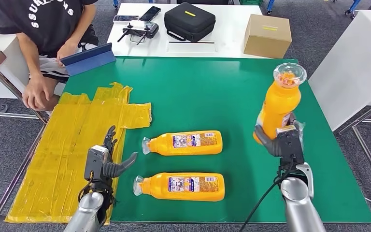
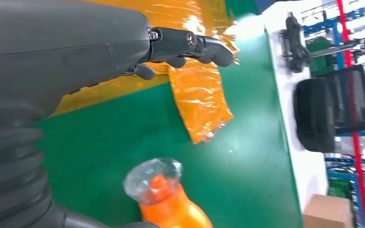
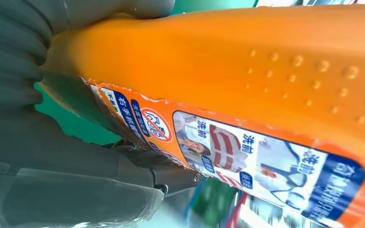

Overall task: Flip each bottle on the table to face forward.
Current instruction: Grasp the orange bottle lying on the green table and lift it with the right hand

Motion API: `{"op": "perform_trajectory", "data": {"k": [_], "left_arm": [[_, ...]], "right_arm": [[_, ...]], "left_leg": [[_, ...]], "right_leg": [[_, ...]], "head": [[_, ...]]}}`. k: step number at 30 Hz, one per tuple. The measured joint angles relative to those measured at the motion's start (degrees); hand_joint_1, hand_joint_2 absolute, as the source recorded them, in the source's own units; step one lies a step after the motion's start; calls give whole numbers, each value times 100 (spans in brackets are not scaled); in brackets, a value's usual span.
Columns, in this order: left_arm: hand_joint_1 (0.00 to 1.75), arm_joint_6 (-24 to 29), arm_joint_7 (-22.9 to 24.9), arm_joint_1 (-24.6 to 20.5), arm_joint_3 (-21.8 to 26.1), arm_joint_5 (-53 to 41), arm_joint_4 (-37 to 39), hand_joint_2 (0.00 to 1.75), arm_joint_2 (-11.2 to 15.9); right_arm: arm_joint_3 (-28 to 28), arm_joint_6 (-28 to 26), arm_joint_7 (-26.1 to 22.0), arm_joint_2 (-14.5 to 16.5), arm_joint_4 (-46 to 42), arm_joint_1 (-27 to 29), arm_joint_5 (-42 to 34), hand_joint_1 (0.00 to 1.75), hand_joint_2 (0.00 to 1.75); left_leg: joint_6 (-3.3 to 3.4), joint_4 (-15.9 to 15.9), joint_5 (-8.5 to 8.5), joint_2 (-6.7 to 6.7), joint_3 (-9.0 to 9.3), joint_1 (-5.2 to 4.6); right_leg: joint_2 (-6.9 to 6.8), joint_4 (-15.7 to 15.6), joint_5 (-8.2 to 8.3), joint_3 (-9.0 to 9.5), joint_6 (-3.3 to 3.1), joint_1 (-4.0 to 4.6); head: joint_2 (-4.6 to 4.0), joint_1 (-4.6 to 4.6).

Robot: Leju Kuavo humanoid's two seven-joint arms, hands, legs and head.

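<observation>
Yellow sheeting [image 1: 72, 154] is covering the left part of the green bench [image 1: 198, 92], its plastic crinkled and taped in strips. A person's hand [image 1: 36, 94] is resting at the far left corner, beside a blue tablet case [image 1: 88, 59]. Over the inner edge of the sheeting the left hand [image 1: 107, 157] is hovering with its fingers [image 1: 110, 136] spread apart and nothing between them — the thumb is pointing toward the bottles.

Just right of that hand, two orange bottles are lying on their sides, caps toward the left and labels facing up. The far bottle [image 1: 183, 143] and the near bottle [image 1: 181, 186] are lying parallel, near each other but apart. In the left wrist view the clear cap and neck of one of them are showing close by the hand, though which of the two I cannot tell.

Further right, the right hand [image 1: 282, 140] is gripping a third bottle [image 1: 278, 104] around its lower body, fingers clamped on it. This bottle is held roughly upright, leaning slightly, with its clear cap on top; its base is clear of the bench.

Beyond the green surface, a white table [image 1: 232, 36] is carrying a black case [image 1: 189, 21] and a cardboard box [image 1: 267, 36].
</observation>
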Motion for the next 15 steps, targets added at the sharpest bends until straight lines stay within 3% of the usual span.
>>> {"op": "perform_trajectory", "data": {"k": [5,15], "left_arm": [[0,-248,182,-180,-375,2,-349,175,-17],[0,-491,654,-607,-1319,157,-1336,175,37]], "right_arm": [[618,426,-474,485,880,-408,-508,175,175],[1844,598,-853,1201,2389,-1362,-733,175,175]], "left_leg": [[0,1,8,-3,-1,2],[0,2,9,-8,-14,1]], "right_leg": [[-2,5,1,1,-1,0],[-3,6,1,-11,-1,-2]], "head": [[0,1],[0,2]]}}
